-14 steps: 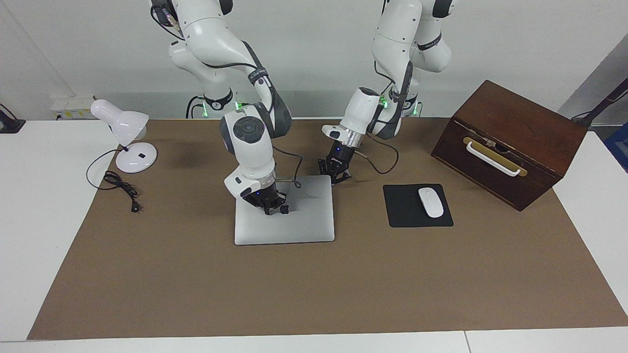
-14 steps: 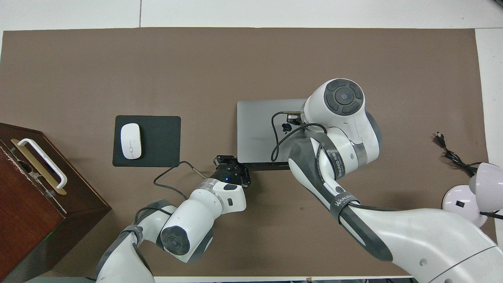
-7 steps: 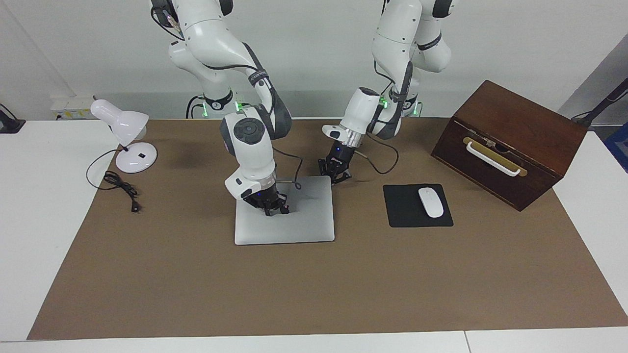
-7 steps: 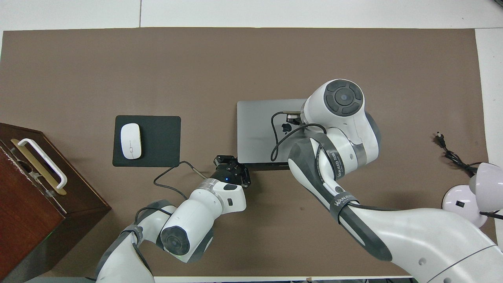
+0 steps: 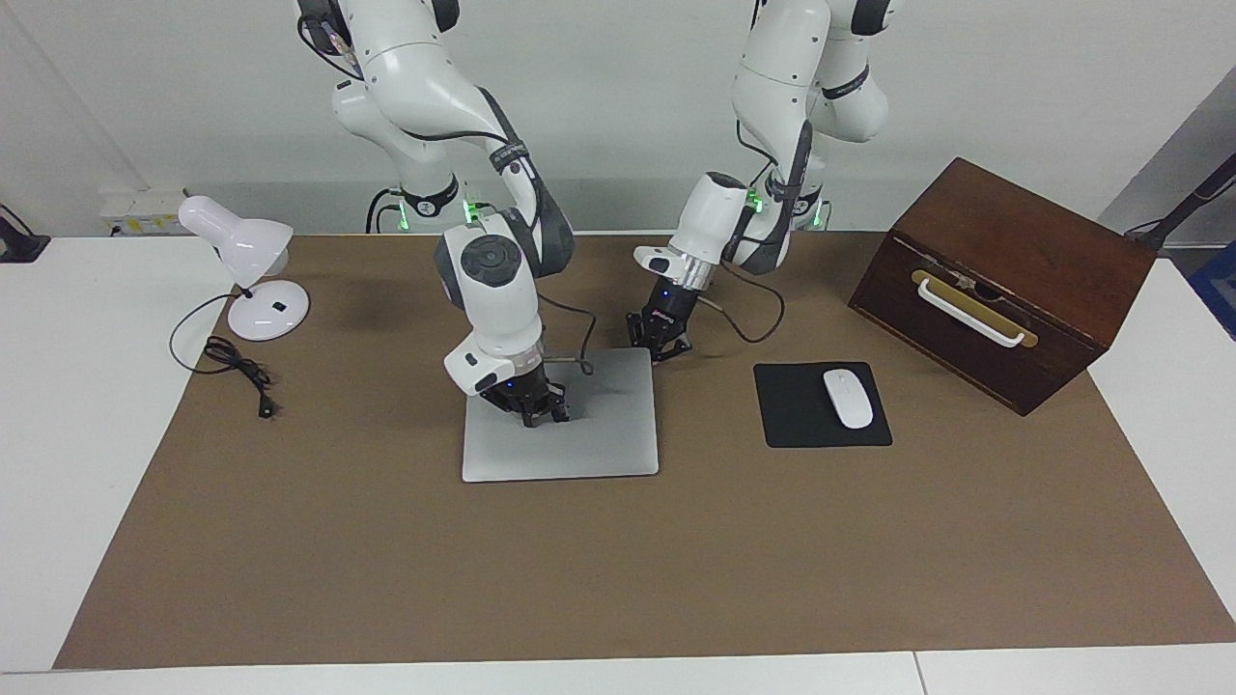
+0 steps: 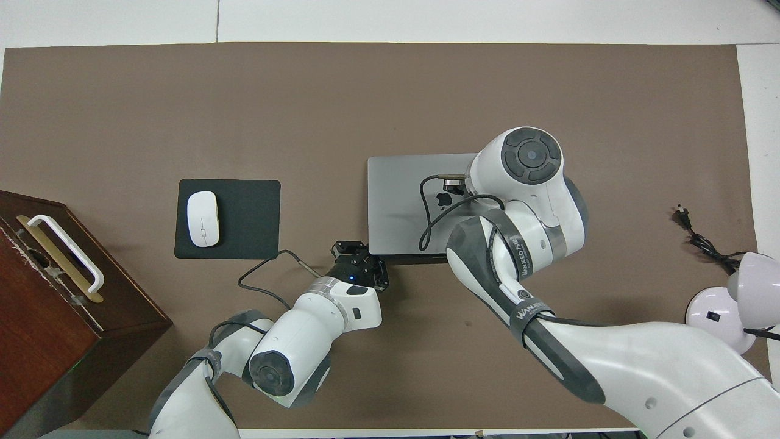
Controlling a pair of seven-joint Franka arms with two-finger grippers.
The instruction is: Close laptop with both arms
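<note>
The silver-grey laptop (image 5: 603, 439) lies shut and flat on the brown mat, its lid with the dark apple logo (image 6: 443, 198) facing up; it also shows in the overhead view (image 6: 396, 201). My right gripper (image 5: 532, 409) points down on the lid, over the part toward the right arm's end; in the overhead view the wrist hides it. My left gripper (image 5: 660, 346) is low at the laptop's corner nearest the robots, toward the left arm's end, and shows there in the overhead view (image 6: 359, 266).
A black mouse pad (image 5: 801, 420) with a white mouse (image 5: 848, 398) lies beside the laptop toward the left arm's end. A brown wooden box (image 5: 1004, 280) with a white handle stands past it. A white desk lamp (image 5: 241, 261) and its black cord (image 5: 237, 362) sit at the right arm's end.
The right arm's wrist has shifted slightly over the lid. The laptop and the left arm have not moved.
</note>
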